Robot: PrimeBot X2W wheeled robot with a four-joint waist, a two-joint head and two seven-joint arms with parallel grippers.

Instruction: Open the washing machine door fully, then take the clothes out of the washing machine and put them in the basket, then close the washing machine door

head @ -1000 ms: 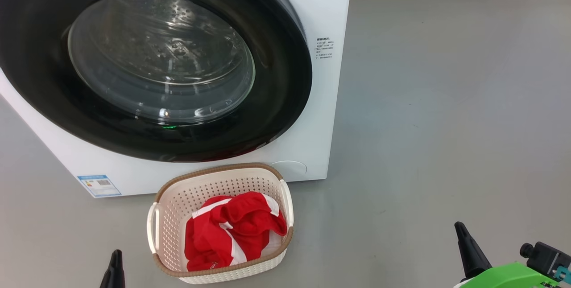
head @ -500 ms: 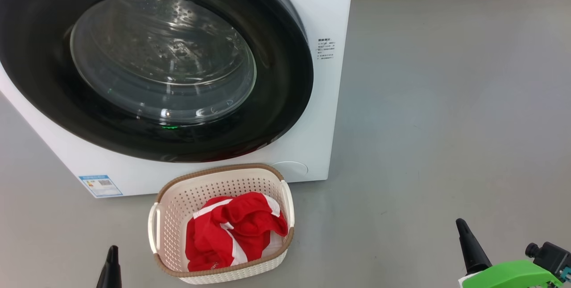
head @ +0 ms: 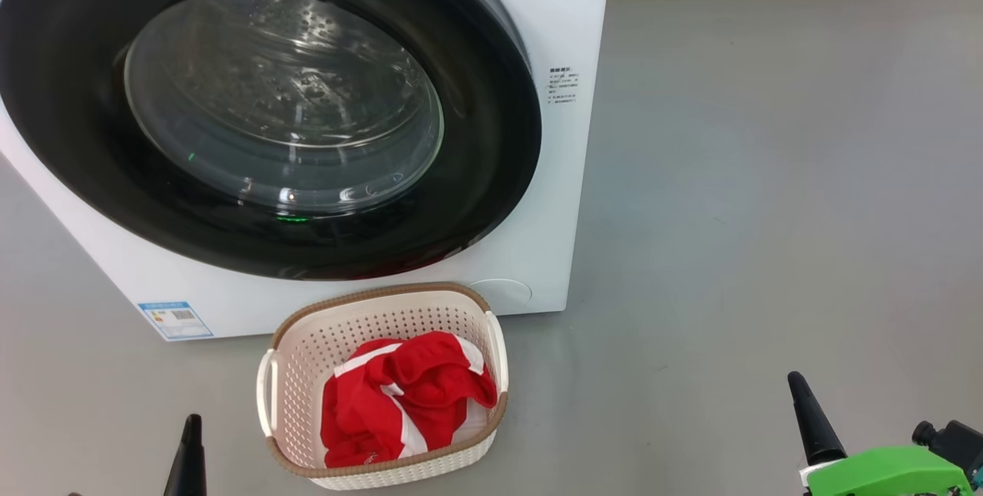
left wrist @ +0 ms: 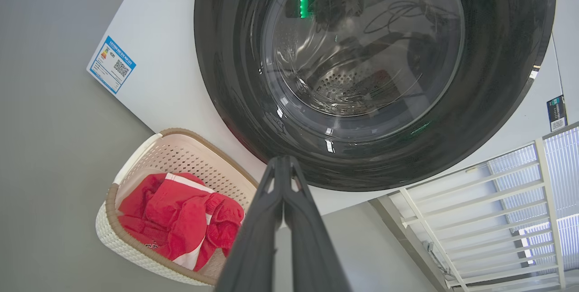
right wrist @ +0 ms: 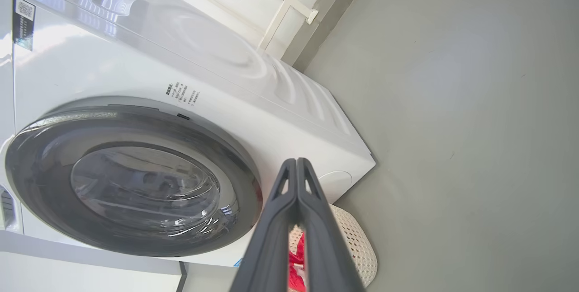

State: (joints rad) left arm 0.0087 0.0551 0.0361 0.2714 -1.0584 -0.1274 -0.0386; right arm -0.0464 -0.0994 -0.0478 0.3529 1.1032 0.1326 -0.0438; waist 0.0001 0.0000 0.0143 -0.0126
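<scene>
Door: you see the washing machine door (head: 77, 135), glossy black ring round clear glass, shut on the washing machine (head: 568, 20) | Clothes: the clothes (head: 415, 388), red with white stripes, heaped in the basket (head: 384, 292) on the floor (head: 768, 173), near side of the machine | Jaws: left gripper (left wrist: 282, 161) and right gripper (right wrist: 296, 162) pressed together, empty

Nothing legible. Blue-bordered QR-code sticker (left wrist: 111, 64) sitting on lower front of big white front-loading washing machine (left wrist: 163, 34); small dark printed lines (head: 563, 86) on its front appearing too tiny.

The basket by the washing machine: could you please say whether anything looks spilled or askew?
Nothing stands out. The clothes lie inside the basket, which stands upright on the floor, and the washing machine door sits flush.
</scene>
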